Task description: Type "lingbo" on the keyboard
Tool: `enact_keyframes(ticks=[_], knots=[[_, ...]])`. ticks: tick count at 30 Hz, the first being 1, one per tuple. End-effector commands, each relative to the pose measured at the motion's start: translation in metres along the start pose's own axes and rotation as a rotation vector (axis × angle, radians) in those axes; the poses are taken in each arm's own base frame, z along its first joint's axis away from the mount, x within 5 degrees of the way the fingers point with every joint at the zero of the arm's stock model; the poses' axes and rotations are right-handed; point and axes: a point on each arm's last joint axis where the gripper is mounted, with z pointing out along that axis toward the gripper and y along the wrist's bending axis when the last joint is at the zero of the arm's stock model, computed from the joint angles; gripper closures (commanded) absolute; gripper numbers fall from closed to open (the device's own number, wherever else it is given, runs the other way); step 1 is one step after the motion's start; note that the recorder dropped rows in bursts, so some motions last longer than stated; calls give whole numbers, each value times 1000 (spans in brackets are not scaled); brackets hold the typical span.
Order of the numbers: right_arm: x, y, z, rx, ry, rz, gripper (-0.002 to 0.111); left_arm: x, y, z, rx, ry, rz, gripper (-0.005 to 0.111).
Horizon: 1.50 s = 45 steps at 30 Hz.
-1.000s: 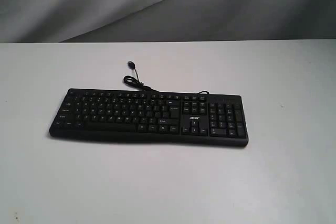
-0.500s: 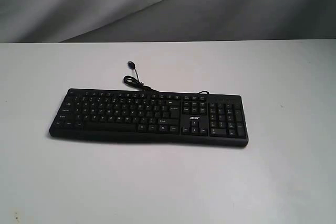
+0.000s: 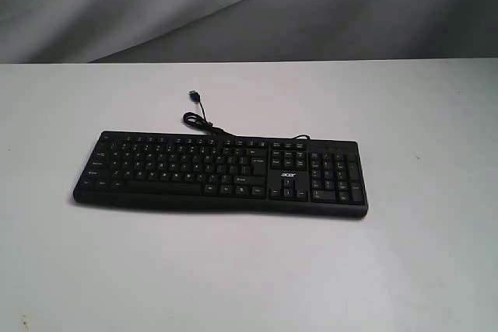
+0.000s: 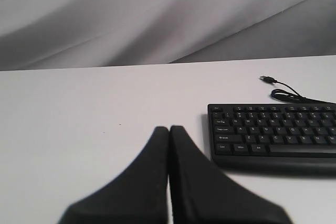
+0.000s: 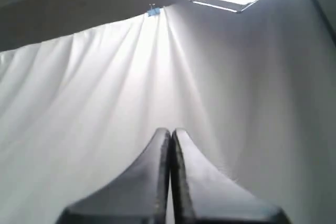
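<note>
Apparently nothing is typed yet: the keyboard (image 3: 222, 172) lies flat on the tabletop (image 3: 405, 270), ahead of the left gripper (image 4: 169, 129) and slightly aside, well apart. Both grippers are closed, jaws together; the right gripper (image 5: 170, 130) faces only cloth (image 5: 105, 77). Closed jaws suit poking: come down squarely over "l" and press that key alone.

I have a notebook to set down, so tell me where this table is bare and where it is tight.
Bare: the wide strip of table on the spacebar side of the keyboard, and the margins off both its ends. Behind it, the cable loops near the middle: the only crowded spot.
</note>
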Motion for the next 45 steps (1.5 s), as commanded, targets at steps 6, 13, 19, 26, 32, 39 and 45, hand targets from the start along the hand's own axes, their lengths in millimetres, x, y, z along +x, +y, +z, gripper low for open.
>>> enact_keyframes(ticks=[6,13,19,26,32,39,45], knots=[[-15,8,97,0,358,-99,108,1,0,0,6,-5,-5,106],[23,-25,210,216,766,-224,108,1,0,0,6,-5,-5,106],[80,-53,260,319,1051,-340,108,1,0,0,6,-5,-5,106],[163,-43,275,128,1318,-494,108,1,0,0,6,-5,-5,106],[224,-5,265,-257,1509,-450,108,1,0,0,6,-5,-5,106],[250,36,263,-677,1520,-167,108,1,0,0,6,-5,-5,106],[253,58,257,-802,1516,-184,108,1,0,0,6,-5,-5,106]])
